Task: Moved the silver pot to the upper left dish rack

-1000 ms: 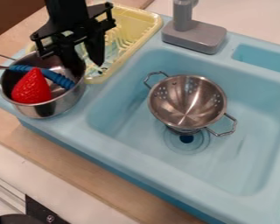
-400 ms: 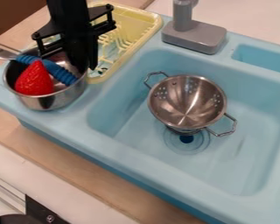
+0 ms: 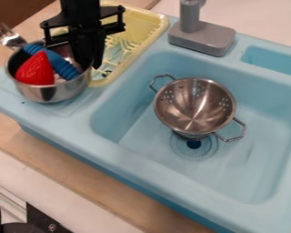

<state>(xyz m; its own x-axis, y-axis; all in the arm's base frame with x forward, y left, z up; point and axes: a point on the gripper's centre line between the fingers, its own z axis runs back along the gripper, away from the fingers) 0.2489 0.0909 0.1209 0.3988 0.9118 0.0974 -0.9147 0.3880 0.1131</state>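
Black 2-finger gripper (image 3: 92, 63) is located at upper left, over the right-hand rim of the silver metal pot (image 3: 47, 93). Fingers are brought nearly together, with the pot's rim pinched between them: 1 inside, 1 outside.

Pot is located above the left ledge of the light blue plastic sink (image 3: 120, 148), just beside the basin and in front of the yellow plastic dish rack (image 3: 158, 23). Pot is held roughly upright; whether its base is touched by the ledge cannot be told.

2 items are contained in the pot: a red toy strawberry (image 3: 35, 71) and a utensil with a ridged blue handle (image 3: 53, 62). Utensil is tilted across the pot, its shiny metal end stuck out past the far left rim. Strawberry is placed on the near side of the handle.

Rack is partly hidden by the gripper. In the basin, a silver metal colander with 2 loop handles (image 3: 199, 109) is seated over the far part of the drain (image 3: 194, 144), tilted. Grey faucet (image 3: 201, 37) is mounted behind the basin. Sink is supported on a wooden tabletop (image 3: 81, 159).
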